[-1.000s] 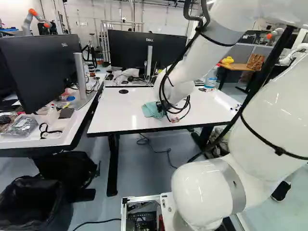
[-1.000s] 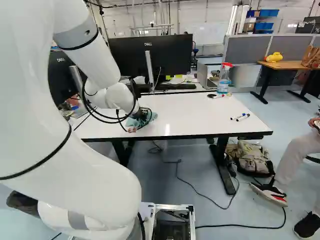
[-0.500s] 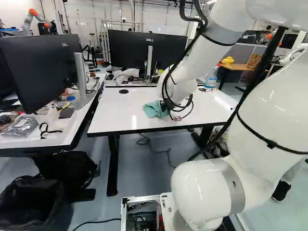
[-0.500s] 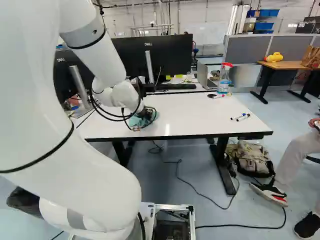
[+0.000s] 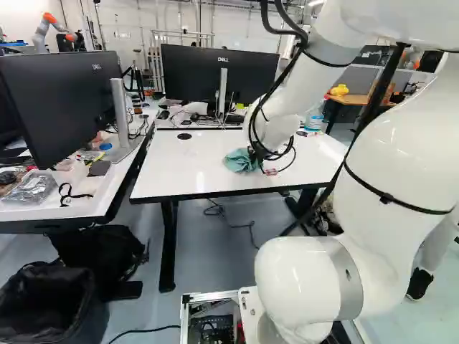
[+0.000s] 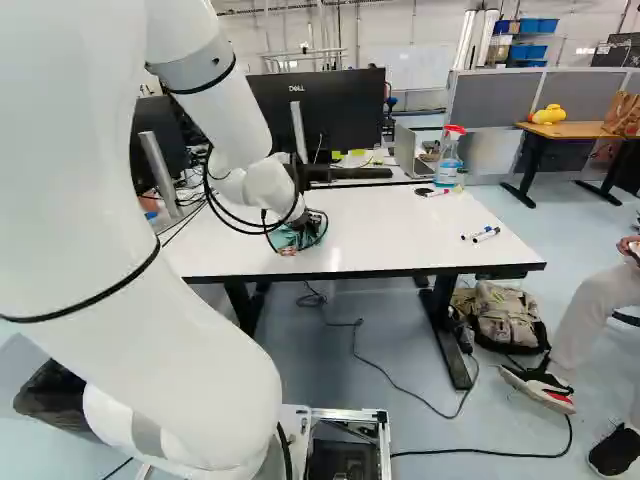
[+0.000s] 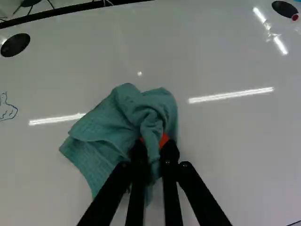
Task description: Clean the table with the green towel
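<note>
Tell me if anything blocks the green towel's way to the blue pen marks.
Nothing visible does. The gripper pinches the green towel, and only tabletop with a streak of reflected light lies between towel and blue marks.

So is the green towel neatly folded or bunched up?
Bunched up: the towel is pinched into creases by the gripper, one side spreading across the table.

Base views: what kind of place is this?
Probably a robotics lab or workshop: another robot arm stands at the back, monitors sit on desks, and this arm presses a green towel on a white table.
</note>
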